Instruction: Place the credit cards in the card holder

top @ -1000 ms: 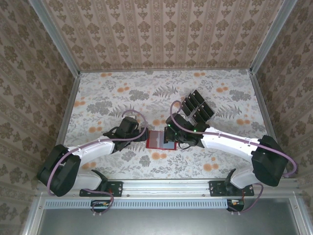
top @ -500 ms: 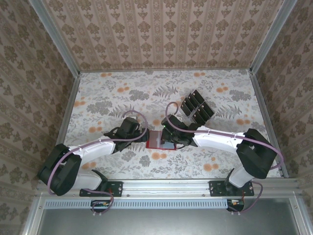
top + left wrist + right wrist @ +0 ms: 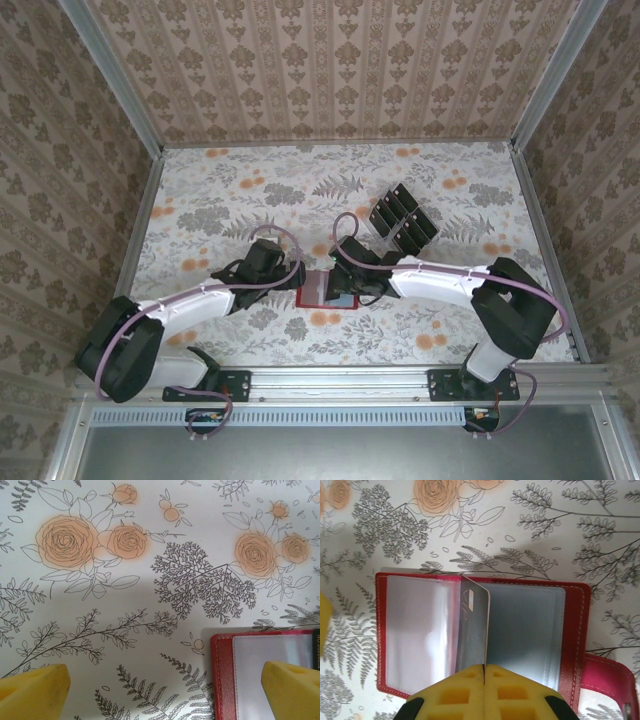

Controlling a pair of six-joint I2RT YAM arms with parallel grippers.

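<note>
Overhead, the red card holder [image 3: 322, 291] lies open on the floral tablecloth [image 3: 230, 190], just below the middle of the frame. The left gripper [image 3: 293, 275] reaches in from the lower left and sits at the holder's left edge. The right gripper [image 3: 345, 290] comes in from the lower right and is over the holder's right half. The remaining black credit cards [image 3: 402, 221] lie in a tight cluster to the upper right of centre, apart from the holder.

From the left wrist, the left gripper [image 3: 162, 695] is spread wide, with one yellow fingertip [image 3: 32, 690] in the lower left corner and the other in the lower right. Nothing is between them but the cloth and the corner of the card holder [image 3: 223, 680], whose red border and pale inner sleeve fill the lower right.

From the right wrist, the card holder [image 3: 575, 630] is spread flat across the centre, showing two clear sleeves inside a red stitched border. Its clasp tab [image 3: 607, 677] sticks out at the lower right. The right gripper [image 3: 484, 672] is clenched at the bottom centre, pads pressed together on a credit card [image 3: 474, 625]. The card stands on edge over the fold between the two sleeves.
</note>
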